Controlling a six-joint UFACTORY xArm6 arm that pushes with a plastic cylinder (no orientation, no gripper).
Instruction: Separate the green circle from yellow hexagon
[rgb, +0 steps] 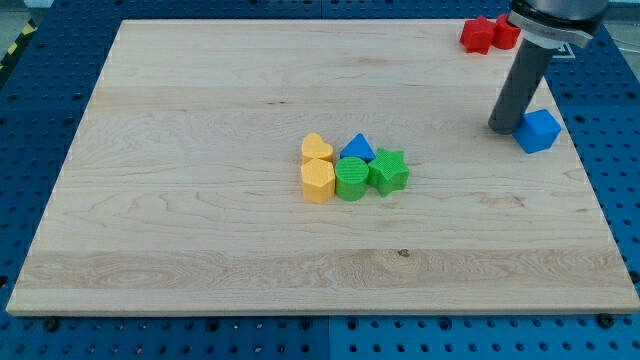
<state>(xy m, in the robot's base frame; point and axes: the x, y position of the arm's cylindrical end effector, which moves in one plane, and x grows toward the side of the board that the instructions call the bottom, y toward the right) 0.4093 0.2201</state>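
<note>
The green circle (351, 178) sits at the board's middle, touching the yellow hexagon (317, 181) on its left. A yellow heart (317, 150) lies just above the hexagon. A blue triangle (357, 148) lies above the green circle and a green star (388, 171) touches the circle's right side. My tip (503, 127) rests on the board far to the right of this cluster, right beside a blue cube (538, 130).
Two red blocks (488, 34) sit at the view's top right near the board's edge (300, 316). The wooden board lies on a blue perforated table (40, 100).
</note>
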